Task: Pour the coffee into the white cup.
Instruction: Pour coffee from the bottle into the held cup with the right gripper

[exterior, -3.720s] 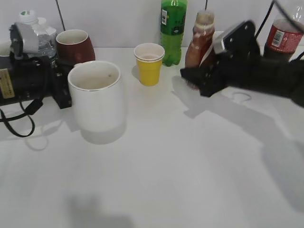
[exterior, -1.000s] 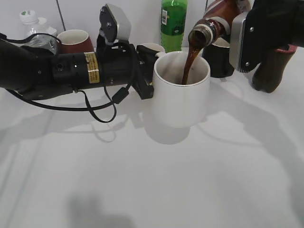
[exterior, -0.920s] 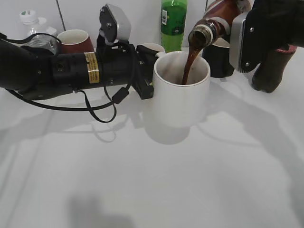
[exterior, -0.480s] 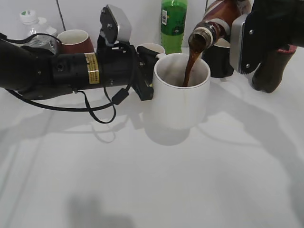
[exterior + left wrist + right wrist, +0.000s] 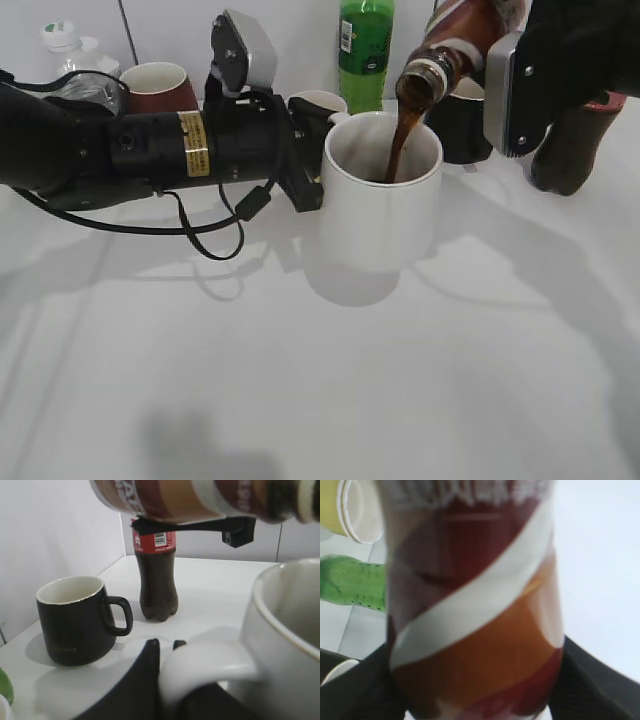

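Meanwhile right fingers (image 5: 350, 690) clenched tilted coffee bottle (image 5: 455, 45), brown stream fell into white cup (image 5: 382, 190) held above worktop (image 5: 330, 380); left fingers (image 5: 145, 685) gripped cup handle (image 5: 205, 662) beside black mug (image 5: 75, 620).

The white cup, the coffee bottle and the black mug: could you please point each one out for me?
white cup (image 5: 380, 215), exterior view, on its front wall.
coffee bottle (image 5: 475, 615), right wrist view, on its label.
black mug (image 5: 75, 622), left wrist view, on its side wall.
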Available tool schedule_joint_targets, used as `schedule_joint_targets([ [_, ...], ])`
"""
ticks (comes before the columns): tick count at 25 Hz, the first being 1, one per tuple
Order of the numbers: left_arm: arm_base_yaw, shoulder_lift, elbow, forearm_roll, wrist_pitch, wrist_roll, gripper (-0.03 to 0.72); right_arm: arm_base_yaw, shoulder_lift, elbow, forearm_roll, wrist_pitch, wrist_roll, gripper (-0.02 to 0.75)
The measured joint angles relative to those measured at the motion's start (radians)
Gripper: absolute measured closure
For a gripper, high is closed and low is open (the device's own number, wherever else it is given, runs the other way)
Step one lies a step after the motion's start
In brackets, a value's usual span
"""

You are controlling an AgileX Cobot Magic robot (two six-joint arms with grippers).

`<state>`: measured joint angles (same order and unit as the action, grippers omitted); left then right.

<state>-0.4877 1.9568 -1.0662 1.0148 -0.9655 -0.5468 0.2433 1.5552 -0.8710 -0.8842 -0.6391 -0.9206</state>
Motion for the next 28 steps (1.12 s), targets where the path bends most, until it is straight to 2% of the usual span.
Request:
schedule_joint_targets([
  [10,0.0,0.0,0.0,0.042,0.0,0.0,0.644,0.0,0.0,0.0,0.0,-0.037,-0.044,0.198],
  [28,0.0,0.0,0.0,0.048,0.001,0.0,0.644,0.0,-0.002,0.0,0.0,-0.045,-0.117,0.198],
])
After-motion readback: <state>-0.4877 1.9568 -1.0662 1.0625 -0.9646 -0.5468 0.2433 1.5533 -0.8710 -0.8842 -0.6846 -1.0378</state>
